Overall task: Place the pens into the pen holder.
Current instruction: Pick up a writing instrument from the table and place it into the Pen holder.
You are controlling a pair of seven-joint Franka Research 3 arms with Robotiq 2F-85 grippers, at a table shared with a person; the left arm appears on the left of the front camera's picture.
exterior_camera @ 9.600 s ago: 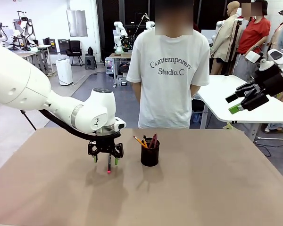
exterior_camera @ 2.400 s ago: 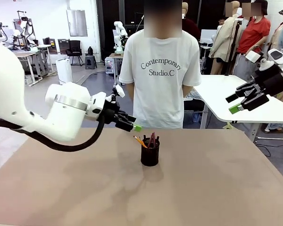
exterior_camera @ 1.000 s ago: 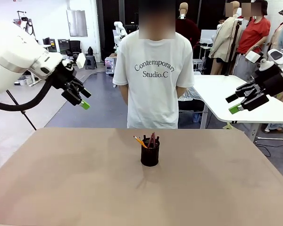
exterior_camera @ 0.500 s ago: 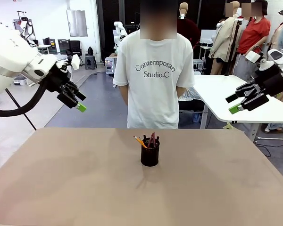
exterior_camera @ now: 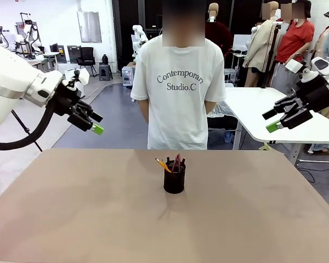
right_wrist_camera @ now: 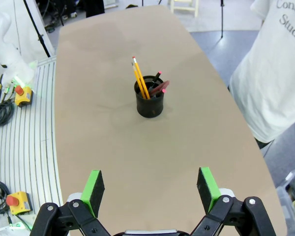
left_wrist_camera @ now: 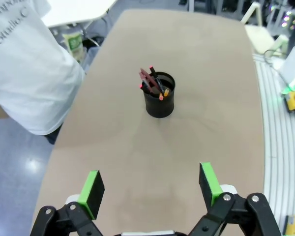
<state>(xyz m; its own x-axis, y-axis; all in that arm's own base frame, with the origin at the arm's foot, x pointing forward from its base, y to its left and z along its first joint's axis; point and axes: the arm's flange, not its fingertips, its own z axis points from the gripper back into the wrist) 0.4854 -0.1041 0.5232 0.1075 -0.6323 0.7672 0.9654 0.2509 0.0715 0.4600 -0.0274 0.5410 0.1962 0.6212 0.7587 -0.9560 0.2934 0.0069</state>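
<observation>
Black mesh marks the pen holder (exterior_camera: 174, 179), which stands near the middle of the tan worktop (exterior_camera: 71, 219) with the pens (exterior_camera: 172, 164) upright inside it, their ends poking above the rim. A second ago the left hand (exterior_camera: 93, 123) hung higher, up at the picture's left; since then it has dipped slightly and drifted a touch toward the worktop's far left corner, carried clear of the surface with its green pads spread apart and nothing between them. Nearly ten seconds back that same hand was down on the worktop beside the cup, with a pen under it. The right hand (exterior_camera: 279, 120) has not moved over these frames; it hangs off the worktop's right side, open and empty.

From the left hand in the front view, the pen holder lies at about 4 o'clock, well apart. In the left wrist view the cup (left_wrist_camera: 160, 95) sits at 12 o'clock beyond the spread fingers (left_wrist_camera: 92, 188). In the right wrist view it (right_wrist_camera: 149, 97) also sits at 12 o'clock, the yellow pencil (right_wrist_camera: 139, 78) leaning toward 11. A person in a white shirt (exterior_camera: 178, 93) stands at the far edge.
</observation>
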